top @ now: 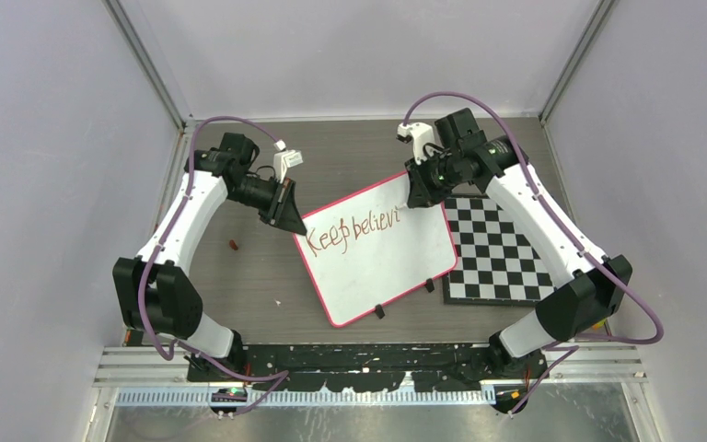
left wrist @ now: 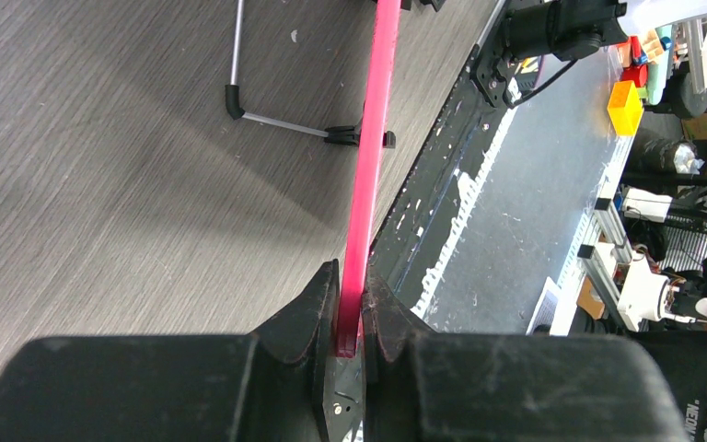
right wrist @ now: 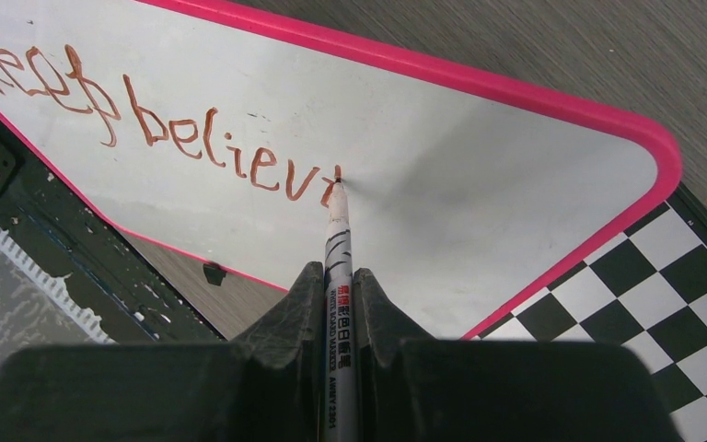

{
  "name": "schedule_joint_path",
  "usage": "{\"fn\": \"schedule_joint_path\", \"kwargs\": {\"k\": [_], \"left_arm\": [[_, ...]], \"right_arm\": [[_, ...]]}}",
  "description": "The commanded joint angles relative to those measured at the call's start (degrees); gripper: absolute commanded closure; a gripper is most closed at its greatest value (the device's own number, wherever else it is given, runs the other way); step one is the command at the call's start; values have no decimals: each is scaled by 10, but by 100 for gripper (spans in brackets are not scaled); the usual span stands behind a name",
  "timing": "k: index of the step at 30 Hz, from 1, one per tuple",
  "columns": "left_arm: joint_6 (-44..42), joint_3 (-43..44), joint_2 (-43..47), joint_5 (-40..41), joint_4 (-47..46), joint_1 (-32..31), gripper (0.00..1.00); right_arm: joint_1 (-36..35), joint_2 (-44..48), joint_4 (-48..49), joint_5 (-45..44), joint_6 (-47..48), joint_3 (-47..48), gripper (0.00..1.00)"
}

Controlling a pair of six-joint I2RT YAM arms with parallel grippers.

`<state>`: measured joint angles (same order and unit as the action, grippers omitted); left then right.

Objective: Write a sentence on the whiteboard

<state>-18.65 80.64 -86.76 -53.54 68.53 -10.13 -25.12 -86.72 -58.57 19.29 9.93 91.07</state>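
Grey wood-grain tabletop (top: 239, 285) between pale walls, seen from above, with two white-and-black arms reaching in from the near edge. At mid-table, turned at an angle, the whiteboard (top: 396, 267): white face, pink rim, two small black feet (top: 379, 311) on its near edge, right side overlapping the left edge of a black-and-white checkered board (top: 506, 262). Across the far part of the white face, the sentence (top: 354, 230) in brownish-red handwriting, unfinished, legible as "Keep believ" plus the start of one more stroke. At the far-left corner of the whiteboard, the left gripper (left wrist: 350, 276), jaws narrow and pinched on the pink rim, edge-on in the left wrist view, with a thin wire stand leg (left wrist: 276, 120) on the table behind. At the far-right end of the writing, the right gripper (right wrist: 336, 276), jaws narrow and clamped on a white marker (right wrist: 337, 235) with black print on its barrel. Marker tip touching the white face just right of the letter "v". On the bare table left of the whiteboard, well apart from it, a small reddish-brown speck (top: 234, 244), too small to identify.
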Motion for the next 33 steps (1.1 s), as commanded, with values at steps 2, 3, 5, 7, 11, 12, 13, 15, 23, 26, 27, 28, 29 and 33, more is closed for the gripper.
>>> {"fn": "schedule_joint_path", "kwargs": {"k": [2,3,5,7,11,12,13,15,23,26,27,28,29,33], "left_arm": [[0,-5,16,23,-6,-4,100],[0,-5,17,23,-6,-4,100],[0,-5,16,23,-7,-4,100],[-1,-6,16,22,-8,-4,100],[-1,-6,15,22,-8,-4,100],[0,-6,15,22,-9,-4,100],[0,-6,16,22,-9,-4,100],[1,-8,16,22,-9,-4,100],[1,-9,17,24,-11,-4,100],[1,-9,15,24,-10,-4,100],[0,-9,15,23,-10,-4,100],[0,-9,15,23,-10,-4,100],[0,-9,15,24,-10,-4,100],[0,-8,15,22,-10,-4,100]], "right_arm": [[0,46,4,-14,1,14,100],[0,46,4,-17,1,11,100],[-1,44,4,-17,1,6,100],[-1,38,5,-15,-1,3,100],[0,29,9,-17,2,0,100],[-1,28,12,-18,3,-1,100],[0,27,14,-19,3,-3,100],[-1,25,17,-22,5,-4,100],[0,21,34,-22,6,-30,100],[0,25,40,-21,3,-46,100],[0,28,42,-21,1,-51,100],[-1,30,43,-21,1,-57,100],[0,33,44,-20,0,-62,100],[0,39,44,-20,-1,-67,100]]}}
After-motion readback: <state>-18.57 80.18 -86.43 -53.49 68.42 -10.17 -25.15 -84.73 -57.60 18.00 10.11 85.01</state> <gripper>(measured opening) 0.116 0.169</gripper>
